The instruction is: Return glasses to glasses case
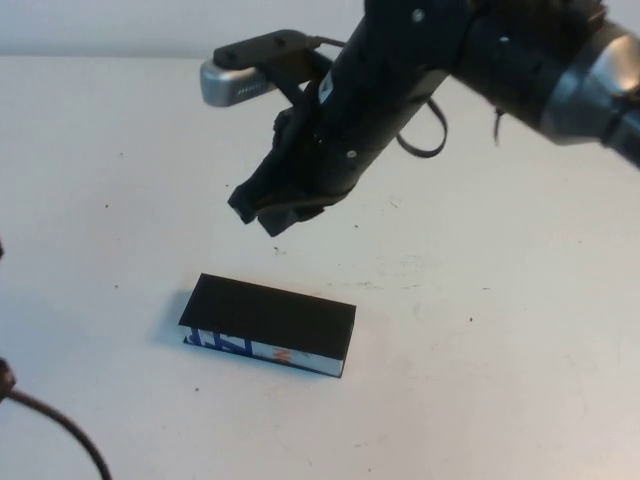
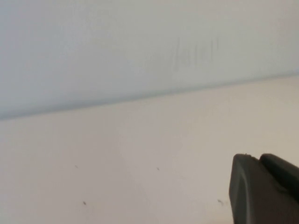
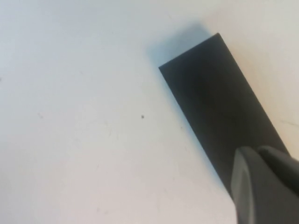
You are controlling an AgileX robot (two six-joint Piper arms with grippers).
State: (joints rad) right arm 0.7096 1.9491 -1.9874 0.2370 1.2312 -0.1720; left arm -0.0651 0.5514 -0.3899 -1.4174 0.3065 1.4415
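On the white table (image 1: pixel 520 380), the closed rectangular black glasses case (image 1: pixel 268 318) with its white printed side lay near the front; the right gripper (image 1: pixel 268 212) hung above it, seemingly nipped shut and empty, the left gripper (image 2: pixel 264 189), its opening impossible to tell, sat off to the left, and no spectacles showed, so the task looked finished, or else the lid needed lifting.

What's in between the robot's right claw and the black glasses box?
Nothing. In the high view the right claw hangs above and behind the closed glasses case, with only bare white table between. The left claw is elsewhere.

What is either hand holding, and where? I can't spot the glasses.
Nothing seen held: right hand hovers above the closed glasses case; left hand is over the table.
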